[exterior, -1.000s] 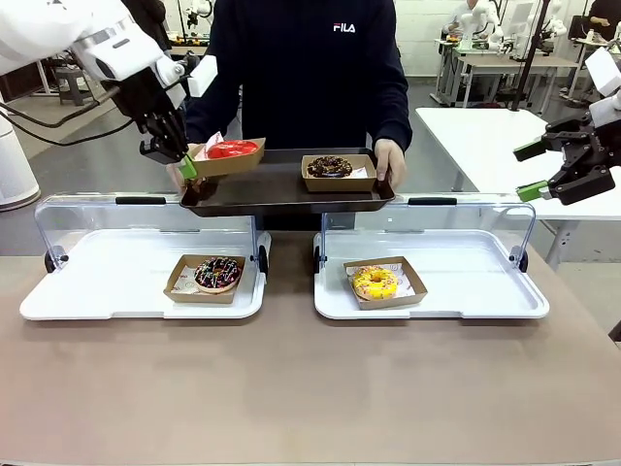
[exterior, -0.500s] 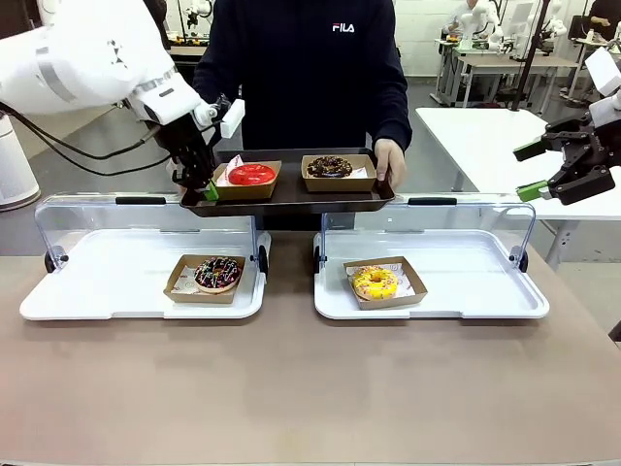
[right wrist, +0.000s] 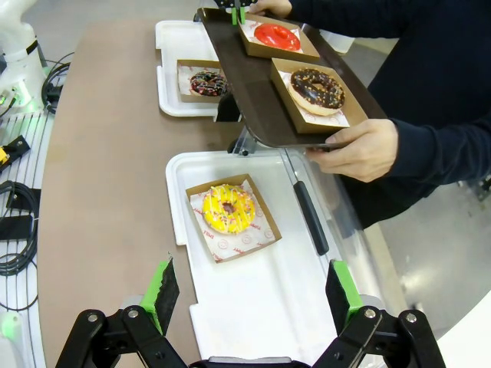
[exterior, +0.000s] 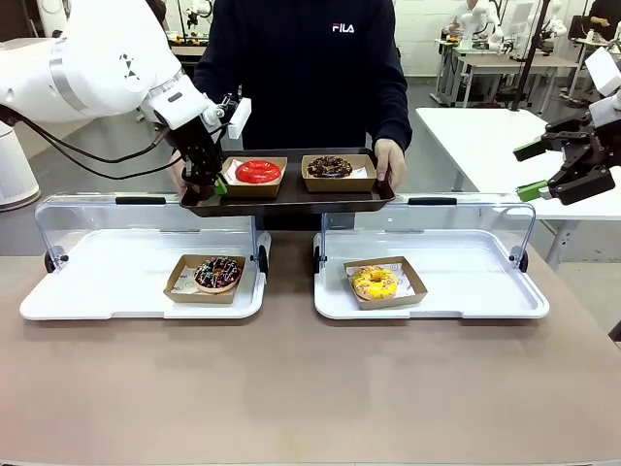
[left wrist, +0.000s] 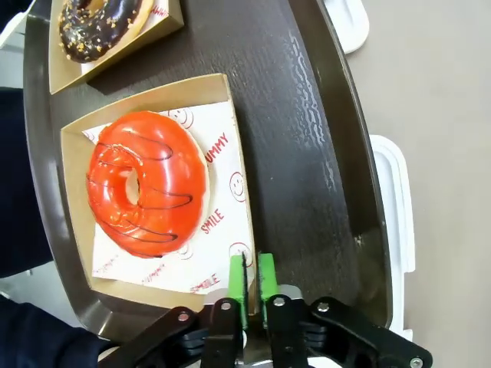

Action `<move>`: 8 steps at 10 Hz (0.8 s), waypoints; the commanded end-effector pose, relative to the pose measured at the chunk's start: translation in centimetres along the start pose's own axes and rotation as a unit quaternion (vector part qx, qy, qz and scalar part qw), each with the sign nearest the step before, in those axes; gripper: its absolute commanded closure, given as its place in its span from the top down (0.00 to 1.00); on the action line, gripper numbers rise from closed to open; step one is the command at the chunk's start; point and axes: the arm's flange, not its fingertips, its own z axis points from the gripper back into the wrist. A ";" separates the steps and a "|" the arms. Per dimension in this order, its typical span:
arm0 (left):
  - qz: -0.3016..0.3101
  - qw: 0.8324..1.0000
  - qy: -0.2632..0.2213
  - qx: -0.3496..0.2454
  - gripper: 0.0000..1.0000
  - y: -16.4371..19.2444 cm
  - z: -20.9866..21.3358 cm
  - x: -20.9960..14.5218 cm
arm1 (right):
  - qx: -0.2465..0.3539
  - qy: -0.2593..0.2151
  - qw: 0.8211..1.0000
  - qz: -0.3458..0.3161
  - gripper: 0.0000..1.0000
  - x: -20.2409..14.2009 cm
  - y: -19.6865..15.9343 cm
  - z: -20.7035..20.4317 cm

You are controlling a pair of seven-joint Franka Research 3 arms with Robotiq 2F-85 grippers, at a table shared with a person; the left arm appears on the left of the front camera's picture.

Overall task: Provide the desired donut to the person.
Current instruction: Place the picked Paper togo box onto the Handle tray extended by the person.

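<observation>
A red-glazed donut [exterior: 257,172] [left wrist: 146,184] in a brown paper box sits flat on the dark serving tray [exterior: 291,197] [left wrist: 307,153]. The person [exterior: 301,78] in the black sweatshirt holds this tray across the table, with one hand [exterior: 390,160] [right wrist: 360,149] on its right rim. My left gripper [exterior: 218,184] [left wrist: 252,276] is shut on the box's near wall, its green pads pinching the cardboard edge. A chocolate donut [exterior: 330,167] [right wrist: 316,87] in its own box sits beside the red one. My right gripper [exterior: 531,170] [right wrist: 253,287] hangs open at the far right, holding nothing.
Two white display trays with raised clear lids lie on the brown table. The left tray [exterior: 97,282] holds a chocolate sprinkle donut [exterior: 217,274]. The right tray [exterior: 475,282] holds a yellow sprinkle donut [exterior: 375,282] [right wrist: 227,208]. Cables lie along the table edge in the right wrist view.
My left gripper carried the red donut's box right and down, from tilted above the tray's left rim to flat on the tray. The right arm stayed still.
</observation>
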 end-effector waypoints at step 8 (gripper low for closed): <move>-0.004 1.000 -0.004 0.000 1.00 -0.2 2.1 0.4 | -0.001 -0.008 1.000 0.004 1.00 -0.1 -0.1 -0.1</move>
